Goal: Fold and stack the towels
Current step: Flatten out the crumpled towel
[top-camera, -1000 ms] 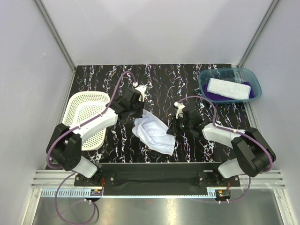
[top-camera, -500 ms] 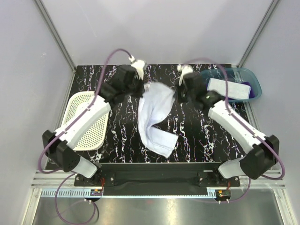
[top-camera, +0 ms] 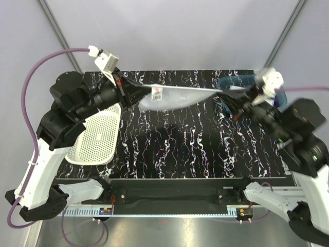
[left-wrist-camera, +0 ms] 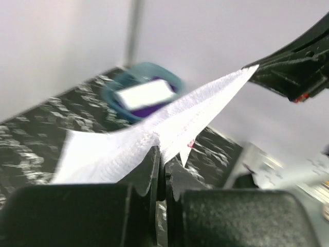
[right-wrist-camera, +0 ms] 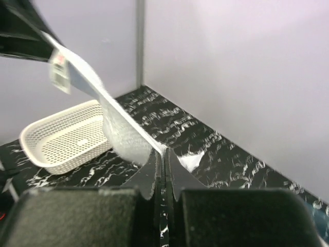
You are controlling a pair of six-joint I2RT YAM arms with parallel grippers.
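Item: pale towel (top-camera: 175, 96), 1 pc. You're holding it in the air above the far half of the table (top-camera: 175, 149), pulled into a long narrow band running left to right, w/ a small sewn label (top-camera: 156, 93) showing near its left end. Your L gripper (top-camera: 140, 95) is pinching the left end, fingers pressed together on the cloth w/ no gap in the wrist view. Your R gripper (top-camera: 224, 92) is pinching the right end the same way, fingers tight on the fabric. Both arms are reaching high and angling inward toward each other. Towel's print: none, it's plain. Other stock: teal bin (top-camera: 234, 78) is sitting at the far right corner, partly hidden behind your R arm. Per the L wrist view, it's holding a folded white towel (left-wrist-camera: 145, 94) lying on top of a purple towel (left-wrist-camera: 149, 107). The white perforated basket (top-camera: 100, 134) is sitting at the left edge of the table, below your L arm and well apart from the stretched towel.
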